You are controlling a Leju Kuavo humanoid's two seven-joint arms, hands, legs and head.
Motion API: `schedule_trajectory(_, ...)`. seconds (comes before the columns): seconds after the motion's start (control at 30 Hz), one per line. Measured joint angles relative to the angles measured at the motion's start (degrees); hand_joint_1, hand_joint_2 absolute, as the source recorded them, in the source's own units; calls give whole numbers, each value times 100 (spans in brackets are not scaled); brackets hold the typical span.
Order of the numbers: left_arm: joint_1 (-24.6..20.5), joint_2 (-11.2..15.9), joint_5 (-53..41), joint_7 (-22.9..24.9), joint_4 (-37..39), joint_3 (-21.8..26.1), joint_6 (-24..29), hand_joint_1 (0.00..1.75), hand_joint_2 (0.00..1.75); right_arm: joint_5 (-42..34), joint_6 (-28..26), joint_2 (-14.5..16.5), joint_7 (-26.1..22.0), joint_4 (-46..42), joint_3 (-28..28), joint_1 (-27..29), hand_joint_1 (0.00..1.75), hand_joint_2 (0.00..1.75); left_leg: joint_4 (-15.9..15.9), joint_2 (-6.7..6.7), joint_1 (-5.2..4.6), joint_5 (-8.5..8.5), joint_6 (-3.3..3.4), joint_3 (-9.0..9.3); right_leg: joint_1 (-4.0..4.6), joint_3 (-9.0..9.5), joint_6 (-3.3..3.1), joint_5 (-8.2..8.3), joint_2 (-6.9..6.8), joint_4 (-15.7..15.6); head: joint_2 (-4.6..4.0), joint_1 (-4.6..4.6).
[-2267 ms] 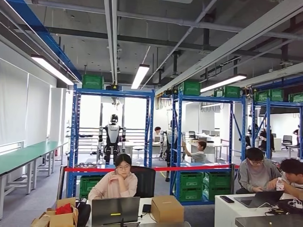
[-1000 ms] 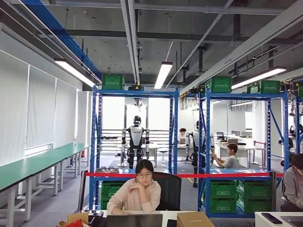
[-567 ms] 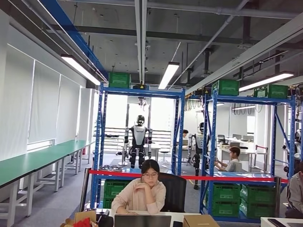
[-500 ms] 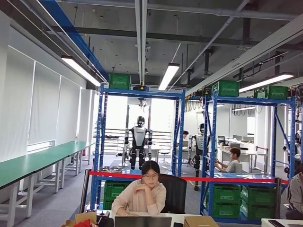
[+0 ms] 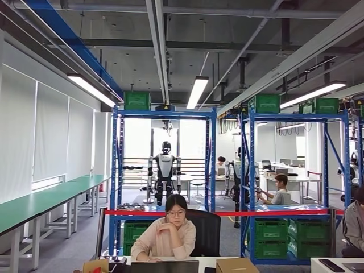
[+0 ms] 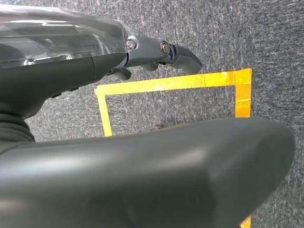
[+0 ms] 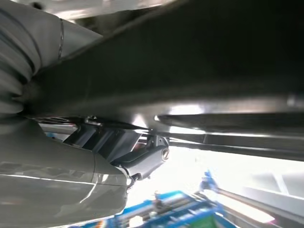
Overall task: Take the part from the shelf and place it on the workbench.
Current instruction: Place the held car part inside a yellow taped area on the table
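Note:
In the right wrist view my right hand (image 7: 82,166) is raised, and its fingers (image 7: 147,159) lie against the underside of a long dark part with shiny metal edges (image 7: 201,71), which spans the picture. My left hand (image 6: 118,57) hangs over grey carpet with its fingers (image 6: 175,52) stretched out and nothing in them. In the head view a blue shelf (image 5: 163,114) stands straight ahead across the room, with small dark parts (image 5: 128,206) on its middle level. A long green workbench (image 5: 42,199) runs along the wall on the left.
A person (image 5: 167,236) sits at a desk with a laptop right in front of me. A red tape barrier (image 5: 223,213) crosses before the shelves. Other robots (image 5: 164,170) and people stand behind. Yellow floor tape (image 6: 172,83) marks a square under my left hand.
The whole head picture has shifted: the camera turned left, bringing the blue shelf to the middle and more of the green benches into view. It has swung slightly back in the last half second.

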Motion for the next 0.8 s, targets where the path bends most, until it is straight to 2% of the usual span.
schedule_trajectory(0.03, -4, -1, -14, 6, 0, -13, -3, 0, 175, 128, -21, 15, 63, 165, 8, -77, 175, 175, -105, 2, 7, 124, -12, 38, -2, 1, 7, -6, 2, 11, 0, 0)
schedule_trajectory(0.1, -17, -5, -29, 18, 0, -43, -9, 0, 175, 452, -84, 47, 220, 526, 41, -278, 175, 175, -809, 9, 25, 521, -19, 352, -8, -6, 38, -41, 8, 61, 0, 0)
schedule_trajectory(0.13, -27, -13, -32, 20, 1, -57, -12, 0, 175, 621, -130, 61, 283, 744, 63, -399, 175, 175, -1158, 11, 29, 657, -8, 506, 1, -25, 61, -64, 14, 108, 0, 0)
schedule_trajectory(0.17, -37, -23, -34, 22, 1, -69, -16, 0, 175, 798, -182, 82, 332, 978, 85, -515, 175, 175, -1381, 11, 29, 727, 13, 602, 11, -49, 86, -80, 19, 145, 1, 0)
schedule_trajectory(0.2, -46, -37, -39, 25, 1, -82, -20, 0, 175, 975, -239, 104, 365, 1219, 107, -615, 175, 175, -1473, 8, 23, 729, 39, 638, 22, -73, 107, -87, 23, 171, 2, -1)
schedule_trajectory(0.27, -48, -66, -49, 29, 1, -105, -26, 0, 175, 1320, -336, 150, 423, 1664, 163, -750, 175, 175, -1482, -1, 17, 732, 96, 633, 29, -92, 136, -84, 27, 183, 2, -3)
schedule_trajectory(0.33, -52, -95, -60, 33, 1, -121, -26, 0, 175, 1609, -434, 191, 487, 2076, 223, -837, 175, 175, -1502, -4, 39, 749, 151, 645, 17, -143, 184, -197, 29, 319, 0, -4)
schedule_trajectory(0.37, -58, -106, -63, 34, 1, -127, -26, 0, 175, 1726, -484, 209, 523, 2271, 249, -873, 175, 175, -1512, -4, 54, 756, 175, 651, 3, -242, 218, -337, 31, 548, 1, -4)
schedule_trajectory(0.43, -64, -114, -67, 36, 1, -130, -26, 0, 175, 1934, -566, 239, 624, 2609, 302, -913, 175, 175, -1513, -5, 59, 754, 200, 655, -33, -590, 278, -695, 30, 1312, 0, -4)
schedule_trajectory(0.47, -62, -118, -67, 37, 1, -131, -26, 0, 175, 2054, -594, 256, 705, 2770, 329, -916, 175, 175, -1513, -5, 59, 751, 205, 659, -49, -769, 298, -811, 29, 1672, 0, -4)
schedule_trajectory(0.5, -59, -122, -67, 36, 1, -131, -26, 0, 175, 2166, -615, 274, 786, 2919, 355, -913, 175, 175, -1512, -6, 59, 747, 208, 664, -59, -875, 310, -824, 29, 1860, 0, -4)
schedule_trajectory(0.53, -57, -128, -68, 36, 1, -132, -26, 0, 175, 2260, -631, 290, 860, 3063, 380, -909, 175, 175, -1512, -9, 59, 742, 208, 673, -65, -870, 312, -722, 29, 1810, 0, -4)
schedule_trajectory(0.57, -57, -135, -68, 34, 1, -134, -26, 0, 175, 2339, -645, 303, 921, 3192, 401, -909, 175, 175, -1512, -13, 59, 734, 205, 687, -68, -753, 305, -519, 29, 1518, 0, -4)
schedule_trajectory(0.63, -60, -148, -68, 32, 1, -138, -25, 0, 175, 2447, -662, 321, 1033, 3397, 432, -926, 175, 175, -1515, -19, 50, 715, 183, 709, -57, -385, 267, -109, 33, 684, 0, -4)
schedule_trajectory(0.67, -63, -152, -68, 31, 1, -140, -23, 0, 175, 2500, -668, 331, 1103, 3499, 441, -938, 175, 175, -1519, -20, 44, 709, 168, 710, -45, -252, 245, -6, 37, 383, 0, -4)
schedule_trajectory(0.7, -65, -155, -68, 31, 1, -143, -19, 0, 175, 2543, -672, 341, 1174, 3611, 446, -947, 175, 175, -1526, -19, 39, 708, 148, 707, -31, -187, 225, 17, 40, 232, 1, -4)
schedule_trajectory(0.8, -58, -159, -78, 29, 1, -154, -8, 0, 175, 2622, -689, 352, 1308, 3955, 445, -930, 175, 175, -1559, -13, 40, 700, 63, 713, -29, -154, 155, 6, 36, 145, 1, -4)
